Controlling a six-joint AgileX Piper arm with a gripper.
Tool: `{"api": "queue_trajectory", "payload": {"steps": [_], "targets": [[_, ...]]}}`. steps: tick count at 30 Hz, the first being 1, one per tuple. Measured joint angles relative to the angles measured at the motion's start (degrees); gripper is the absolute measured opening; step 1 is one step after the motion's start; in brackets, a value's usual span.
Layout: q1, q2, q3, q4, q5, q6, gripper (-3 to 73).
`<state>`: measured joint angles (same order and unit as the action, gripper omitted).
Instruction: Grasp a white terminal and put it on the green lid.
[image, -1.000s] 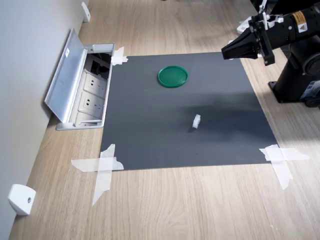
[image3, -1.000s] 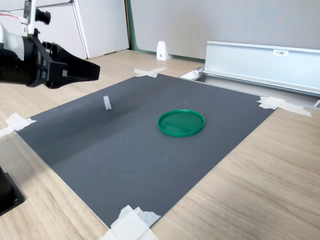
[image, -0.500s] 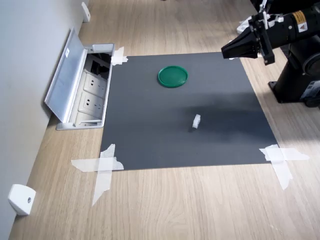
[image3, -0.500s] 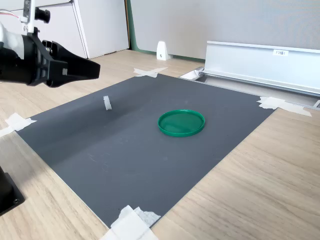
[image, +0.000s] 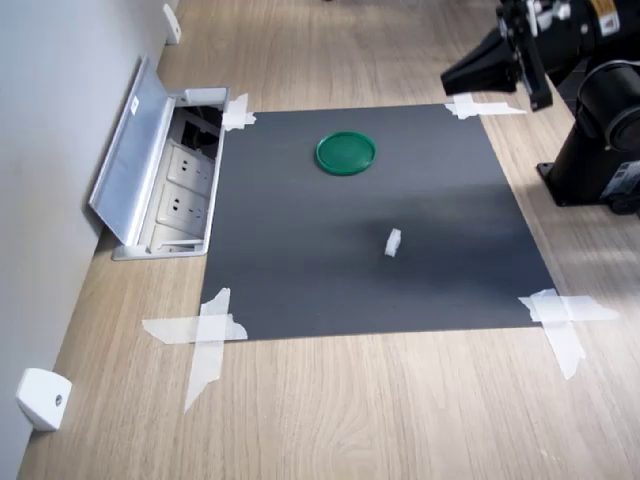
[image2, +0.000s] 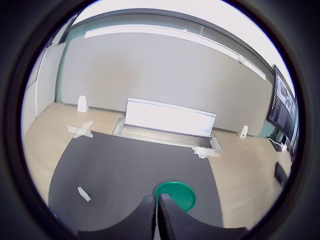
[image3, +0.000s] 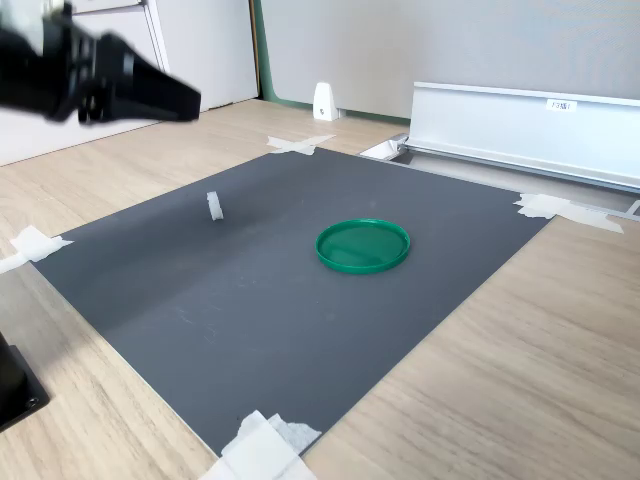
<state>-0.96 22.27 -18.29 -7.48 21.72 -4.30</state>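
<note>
White terminal: a tiny white plastic block (image: 393, 242) standing alone on the dark mat, apart from everything else; also seen in the second exterior view (image3: 213, 206) and the wrist view (image2: 83, 194).
Green lid: a flat round dark-green disc (image: 346, 153) with a slightly raised rim, lying on the mat with nothing on it; in the second exterior view (image3: 363, 245) it sits to the right of the terminal, well apart from it.
Tool: black, tapered (image: 450, 78), held in the air above the mat's far right corner in the first exterior view; its two fingers are pressed together with nothing between them, as the wrist view (image2: 155, 217) shows.
Terminal relative to tool: well apart; the terminal lies on the mat below the raised tool and toward the first exterior view's lower left of it.
Mat: a matte dark-grey sheet (image: 300, 260), held at its corners by crossed strips of white tape (image: 205, 335).
Tabletop: light wood grain (image: 400, 410).
Socket box: a metal recessed box (image: 185, 190) with its lid flipped up, at the mat's left edge in the first exterior view; white sockets inside.
</note>
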Motion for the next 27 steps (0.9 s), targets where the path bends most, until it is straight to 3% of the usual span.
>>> {"api": "queue_trajectory", "payload": {"steps": [9, 21, 27], "targets": [[0.0, 17.11, -15.01, 0.0, 16.78, -10.63, -0.8], [0.0, 38.08, -22.59, -0.69, 18.17, -31.39, -0.8], [0.0, 46.03, -25.52, 3.11, 18.31, -42.78, -0.4]]}}
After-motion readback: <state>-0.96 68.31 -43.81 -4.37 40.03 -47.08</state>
